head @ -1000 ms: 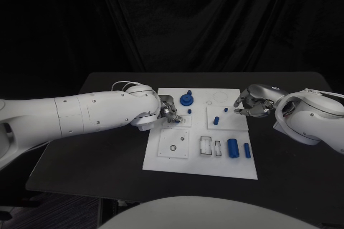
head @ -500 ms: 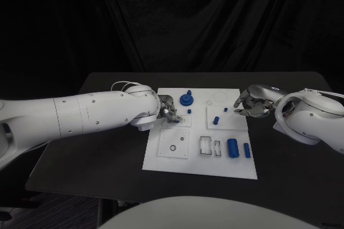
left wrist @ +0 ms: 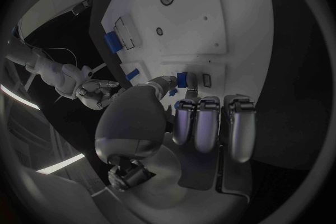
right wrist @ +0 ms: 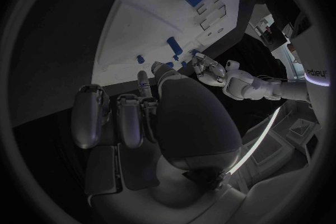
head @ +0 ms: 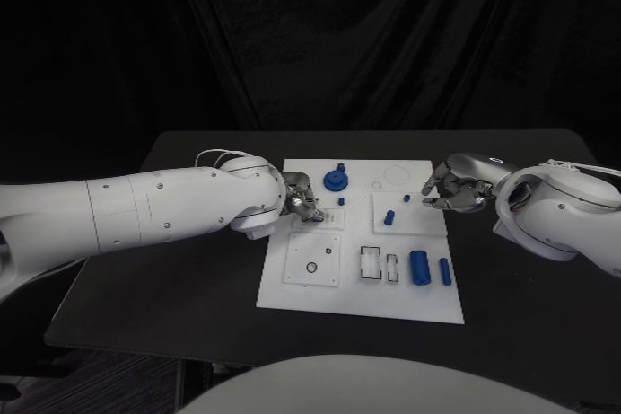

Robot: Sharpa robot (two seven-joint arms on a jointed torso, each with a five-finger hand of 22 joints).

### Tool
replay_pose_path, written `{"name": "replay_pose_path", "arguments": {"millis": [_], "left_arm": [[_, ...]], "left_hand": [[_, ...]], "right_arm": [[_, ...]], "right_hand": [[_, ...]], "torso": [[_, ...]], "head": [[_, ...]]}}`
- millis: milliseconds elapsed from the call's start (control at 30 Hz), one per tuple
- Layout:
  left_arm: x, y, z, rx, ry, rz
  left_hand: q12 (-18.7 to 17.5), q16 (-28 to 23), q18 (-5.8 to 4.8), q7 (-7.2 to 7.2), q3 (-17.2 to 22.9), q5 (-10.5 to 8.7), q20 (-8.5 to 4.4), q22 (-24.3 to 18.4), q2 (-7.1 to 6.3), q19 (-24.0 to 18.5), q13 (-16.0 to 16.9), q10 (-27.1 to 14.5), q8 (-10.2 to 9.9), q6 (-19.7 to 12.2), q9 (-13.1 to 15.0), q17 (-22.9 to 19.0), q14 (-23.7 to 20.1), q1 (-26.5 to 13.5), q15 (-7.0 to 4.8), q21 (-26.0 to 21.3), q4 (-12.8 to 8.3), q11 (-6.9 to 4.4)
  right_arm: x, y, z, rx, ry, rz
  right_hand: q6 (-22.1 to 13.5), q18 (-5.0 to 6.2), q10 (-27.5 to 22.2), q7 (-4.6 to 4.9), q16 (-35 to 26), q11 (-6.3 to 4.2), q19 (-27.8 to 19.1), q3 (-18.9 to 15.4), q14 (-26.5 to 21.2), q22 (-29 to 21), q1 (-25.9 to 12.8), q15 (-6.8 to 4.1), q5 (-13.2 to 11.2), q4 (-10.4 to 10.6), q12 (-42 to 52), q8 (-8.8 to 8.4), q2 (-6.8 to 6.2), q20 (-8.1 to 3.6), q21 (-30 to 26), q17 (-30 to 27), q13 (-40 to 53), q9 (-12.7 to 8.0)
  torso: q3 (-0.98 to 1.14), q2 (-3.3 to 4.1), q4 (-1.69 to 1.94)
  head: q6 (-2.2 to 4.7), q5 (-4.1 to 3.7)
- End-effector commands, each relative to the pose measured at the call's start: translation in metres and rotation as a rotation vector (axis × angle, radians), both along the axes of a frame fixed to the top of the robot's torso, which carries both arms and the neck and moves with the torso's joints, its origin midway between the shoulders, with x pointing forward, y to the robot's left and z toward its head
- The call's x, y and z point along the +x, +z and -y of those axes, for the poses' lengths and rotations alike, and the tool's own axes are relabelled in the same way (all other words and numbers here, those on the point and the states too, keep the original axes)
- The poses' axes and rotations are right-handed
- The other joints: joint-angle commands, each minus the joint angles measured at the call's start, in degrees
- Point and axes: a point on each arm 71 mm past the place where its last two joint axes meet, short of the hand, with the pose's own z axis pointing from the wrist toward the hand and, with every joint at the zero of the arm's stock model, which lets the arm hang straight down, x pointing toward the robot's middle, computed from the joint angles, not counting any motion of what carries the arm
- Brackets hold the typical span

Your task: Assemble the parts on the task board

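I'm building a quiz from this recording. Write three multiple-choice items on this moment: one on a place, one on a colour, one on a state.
1. Where does the large cylinder lie on the task board?
A. At the board's far left corner
B. On the board's near right part, beside a thinner cylinder
C. Off the board, on the table

2. What colour are the parts?
A. Blue
B. Red
C. Yellow

3. What is the left hand doing?
A. Lying flat on the table, away from the board
B. Lifting the whole board
C. Pinching a small blue part over the board

Answers: 1 B, the head view shows both side by side; 2 A, every piece is blue; 3 C, the left wrist view shows the part between its fingertips.
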Motion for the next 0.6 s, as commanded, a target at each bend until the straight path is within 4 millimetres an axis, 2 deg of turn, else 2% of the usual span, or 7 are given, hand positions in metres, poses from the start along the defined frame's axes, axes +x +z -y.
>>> {"name": "replay_pose_path", "arguments": {"millis": [33,200,300,467,600], "left_arm": [[0.000,0.004,0.000,-0.025,0.007,0.029],[0.001,0.007,-0.005,-0.013,0.003,0.023],[0.003,0.011,-0.007,0.000,-0.008,0.014],[0.009,0.019,-0.008,0.011,-0.035,-0.015],[0.014,0.021,-0.008,-0.003,-0.032,-0.108]], "left_hand": [[0.2,0.2,-0.36,-0.08,0.5,0.19,-0.52,15.1,-0.56,5.9,15.1,5.9,0.4,0.7,0.3,15.1,5.9,0.2,-0.53,-0.2,0.0,-0.53],[0.2,0.2,-0.36,-0.13,0.7,0.13,-0.55,15.1,-0.62,5.9,15.1,5.9,0.5,0.8,0.4,15.1,5.9,0.2,-0.56,-0.2,0.0,-0.57],[0.2,0.2,-0.36,-0.17,0.8,-0.24,-0.61,15.1,-0.79,5.9,15.1,5.9,0.5,1.0,0.4,15.1,5.9,0.1,-0.61,-0.2,0.0,-0.62],[0.2,0.2,-0.36,-0.14,1.2,-4.99,-0.75,15.1,-0.87,5.9,15.1,5.9,0.1,1.1,0.5,15.1,5.9,-0.6,-0.69,-0.2,0.9,-0.64],[0.2,0.2,-0.36,-0.21,1.3,-5.74,-0.76,15.1,-0.93,5.9,15.1,5.9,0.0,1.1,0.5,15.1,5.9,-0.3,-0.69,-0.2,0.8,-0.65]], "right_arm": [[0.000,-0.001,0.002,-0.009,-0.017,-0.006],[0.000,-0.001,0.000,-0.004,-0.014,0.000],[0.000,0.000,0.000,0.000,-0.012,0.005],[0.000,0.000,0.000,0.005,-0.011,0.011],[0.001,0.000,-0.002,0.009,-0.009,0.012]], "right_hand": [[0.0,0.65,2.3,-0.03,-0.3,0.26,0.3,0.4,4.3,10.1,0.3,0.27,0.2,-0.1,-0.4,-0.36,0.20,0.31,-0.2,7.1,10.2,-0.1],[0.0,0.65,2.3,-0.03,-0.3,0.26,0.3,0.4,4.3,10.1,0.3,0.27,0.2,-0.1,-0.4,-0.36,0.20,0.31,-0.2,7.1,10.2,-0.1],[0.0,0.68,2.2,-0.02,-0.3,0.27,0.3,0.4,4.3,10.1,0.4,0.27,0.3,-0.1,-0.5,-0.37,0.20,0.31,-0.3,7.1,10.0,-0.1],[0.0,0.67,2.2,-0.02,-0.3,0.27,0.3,0.4,4.3,10.1,0.4,0.27,0.3,-0.1,-0.5,-0.37,0.19,0.31,-0.3,7.1,10.0,-0.1],[0.0,0.67,2.2,-0.02,-0.3,0.27,0.3,0.4,4.3,10.1,0.4,0.27,0.3,-0.1,-0.5,-0.37,0.19,0.31,-0.3,7.1,10.0,-0.1]], "torso": [[0.00,0.03,-0.03],[0.01,0.02,-0.02],[0.06,0.01,0.02],[0.04,0.00,-0.02],[0.08,0.02,-0.06]], "head": [[0.01,-0.18],[0.01,-0.13],[0.01,-0.50],[0.01,-0.42],[0.01,-0.16]]}}
